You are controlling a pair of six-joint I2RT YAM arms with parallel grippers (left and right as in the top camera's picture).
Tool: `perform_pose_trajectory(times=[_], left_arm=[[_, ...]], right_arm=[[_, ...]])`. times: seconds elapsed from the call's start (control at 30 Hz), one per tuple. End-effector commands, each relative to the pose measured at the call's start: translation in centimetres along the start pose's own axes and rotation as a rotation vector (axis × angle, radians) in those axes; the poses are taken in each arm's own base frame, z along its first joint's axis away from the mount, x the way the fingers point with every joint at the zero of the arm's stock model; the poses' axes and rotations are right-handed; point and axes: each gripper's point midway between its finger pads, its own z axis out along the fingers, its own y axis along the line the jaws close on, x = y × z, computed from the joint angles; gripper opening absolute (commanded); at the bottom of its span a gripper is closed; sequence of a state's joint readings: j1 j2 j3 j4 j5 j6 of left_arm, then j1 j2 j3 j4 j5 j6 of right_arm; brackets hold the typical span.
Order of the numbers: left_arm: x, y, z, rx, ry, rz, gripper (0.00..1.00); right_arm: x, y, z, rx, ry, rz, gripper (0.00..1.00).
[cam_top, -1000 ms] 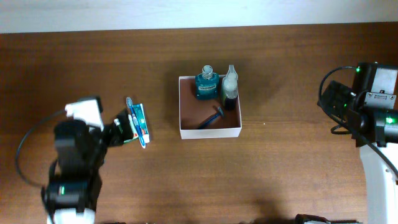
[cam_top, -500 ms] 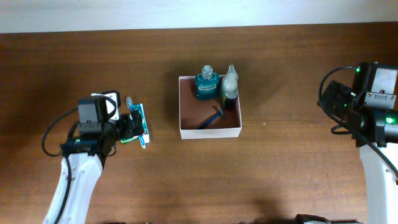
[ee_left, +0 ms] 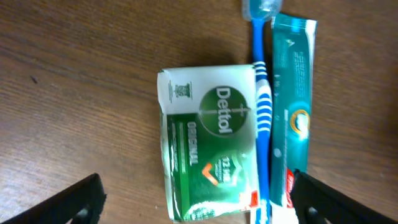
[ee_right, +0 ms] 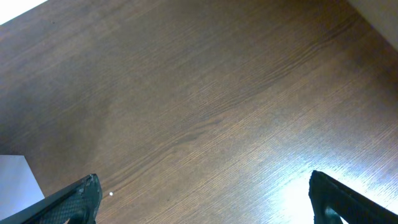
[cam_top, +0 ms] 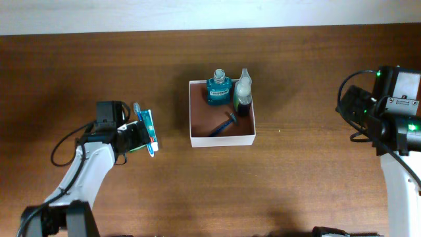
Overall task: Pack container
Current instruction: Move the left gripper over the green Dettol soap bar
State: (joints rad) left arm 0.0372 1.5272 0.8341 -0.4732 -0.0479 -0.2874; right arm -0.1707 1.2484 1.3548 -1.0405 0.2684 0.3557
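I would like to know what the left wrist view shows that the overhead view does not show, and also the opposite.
Only the left wrist view: the whole green soap pack with its Dettol print, and the left claw open over it. Only the overhead view: the container holding a teal bottle, a clear-topped bottle and a blue razor, plus the right arm. Both: the blue toothbrush and the teal toothpaste tube lying side by side on the wooden table.
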Motion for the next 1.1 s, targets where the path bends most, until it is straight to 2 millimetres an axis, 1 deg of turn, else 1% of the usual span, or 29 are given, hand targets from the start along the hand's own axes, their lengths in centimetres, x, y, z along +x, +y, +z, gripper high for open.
perform_pose_trajectory(times=[0.0,0.17,0.2,0.47,0.57,0.63,0.93,1.03,1.07], left_arm=[[-0.45,0.42,0.72,-0.025,-0.001,-0.019,0.93],[-0.62,0.98,1.08,-0.060,-0.010,-0.019,0.89],[-0.78,0.92,1.08,-0.057,-0.016,-0.020,0.84],[-1.17,0.59,1.08,-0.041,-0.031,-0.021,0.72],[-1.16,0.60,1.08,-0.041,-0.030,-0.021,0.73],[-1.17,0.58,1.08,-0.040,-0.031,-0.021,0.80],[-1.14,0.51,1.10,-0.037,-0.029,-0.020,0.82],[-1.15,0.17,1.43,-0.033,-0.030,-0.011,0.83],[-1.05,0.03,1.63,-0.033,-0.027,-0.006,0.86]], right_arm=[[-0.44,-0.20,-0.17,0.004,-0.013,0.012,0.99],[-0.44,-0.21,-0.17,0.005,-0.013,0.012,0.99],[-0.44,-0.20,-0.17,0.004,-0.013,0.012,0.99],[-0.44,-0.21,-0.17,0.005,-0.013,0.012,0.99],[-0.44,-0.20,-0.17,0.004,-0.013,0.012,0.99],[-0.44,-0.21,-0.17,0.005,-0.013,0.012,0.99],[-0.44,-0.21,-0.17,0.005,-0.013,0.012,0.99],[-0.44,-0.21,-0.17,0.005,-0.013,0.012,0.99],[-0.44,-0.21,-0.17,0.005,-0.013,0.012,0.99]])
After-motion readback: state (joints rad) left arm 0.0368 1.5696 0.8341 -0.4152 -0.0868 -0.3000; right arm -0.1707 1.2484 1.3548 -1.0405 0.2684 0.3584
